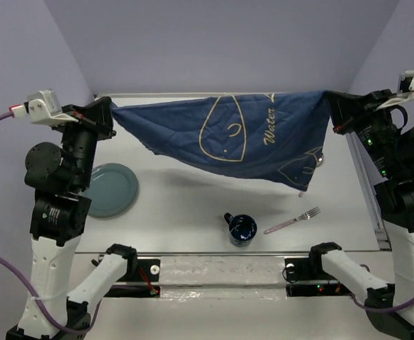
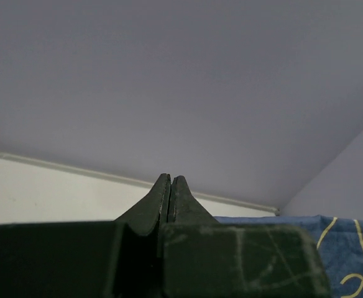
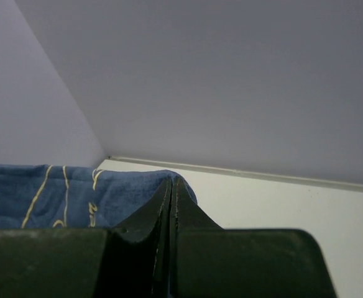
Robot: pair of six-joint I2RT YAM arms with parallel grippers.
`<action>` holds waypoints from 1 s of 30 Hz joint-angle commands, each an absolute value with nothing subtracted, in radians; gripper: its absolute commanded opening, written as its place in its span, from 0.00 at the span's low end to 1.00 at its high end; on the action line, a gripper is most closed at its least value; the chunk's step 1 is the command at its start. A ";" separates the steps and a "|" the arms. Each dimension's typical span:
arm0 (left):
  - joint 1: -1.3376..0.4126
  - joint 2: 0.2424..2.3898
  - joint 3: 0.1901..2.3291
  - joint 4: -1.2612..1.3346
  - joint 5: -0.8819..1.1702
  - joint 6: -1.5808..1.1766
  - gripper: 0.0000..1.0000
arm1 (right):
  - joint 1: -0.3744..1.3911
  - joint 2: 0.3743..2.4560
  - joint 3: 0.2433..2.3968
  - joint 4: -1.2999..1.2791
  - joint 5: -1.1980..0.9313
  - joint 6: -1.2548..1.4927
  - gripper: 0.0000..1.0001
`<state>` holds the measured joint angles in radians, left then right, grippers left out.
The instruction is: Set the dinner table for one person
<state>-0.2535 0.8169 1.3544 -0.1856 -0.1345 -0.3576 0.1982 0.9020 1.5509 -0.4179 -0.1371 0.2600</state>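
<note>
Holding the blue placemat (image 1: 228, 138) stretched across the upper part of the frame, pinching its upper-left corner in the left gripper (image 1: 110, 113) and its upper-right corner in the right gripper (image 1: 332, 108); pressing both pairs of jaws fully together on cloth, showing fingertips (image 2: 161, 197) closed flat against each other in the left wrist view and likewise in the right wrist view. Running the long axis left to right, sagging toward the lower right, dangling the lowest edge near the fork (image 1: 292, 221). Hanging over the dinner table (image 1: 186, 205), which fills the middle of the frame. Judging the coming move as a descent toward the upper centre, aiming for the bare patch beyond the plate (image 1: 111, 190) at left and the mug (image 1: 241, 229) at lower centre. Standing about equally far from that patch, with neither arm clearly nearer; probably needing to lower both ends together, minding the mug and fork beneath the drooping right-hand edge
</note>
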 commanded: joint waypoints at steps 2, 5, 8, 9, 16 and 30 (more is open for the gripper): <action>-0.253 0.868 1.347 -0.066 -0.113 -0.361 0.00 | 0.206 1.035 1.559 -0.403 -0.052 0.222 0.00; -0.253 0.929 1.304 -0.008 -0.140 -0.354 0.00 | 0.206 1.121 1.549 -0.359 -0.026 0.212 0.00; -0.232 1.027 1.313 0.049 -0.100 -0.360 0.00 | 0.206 1.215 1.595 -0.333 -0.020 0.192 0.00; -0.169 1.057 1.322 0.063 -0.054 -0.382 0.00 | 0.206 1.268 1.611 -0.327 -0.015 0.181 0.00; -0.017 1.397 1.543 0.062 0.086 -0.460 0.00 | 0.184 1.507 1.840 -0.293 -0.020 0.161 0.00; 0.023 1.457 1.729 0.163 0.106 -0.477 0.00 | 0.164 1.536 1.839 -0.185 -0.011 0.048 0.00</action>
<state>0.0105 1.6463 1.9953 -0.0448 0.1047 -0.4656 0.1696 1.6402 2.1273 -0.3141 -0.0261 0.1005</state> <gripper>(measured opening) 0.018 0.013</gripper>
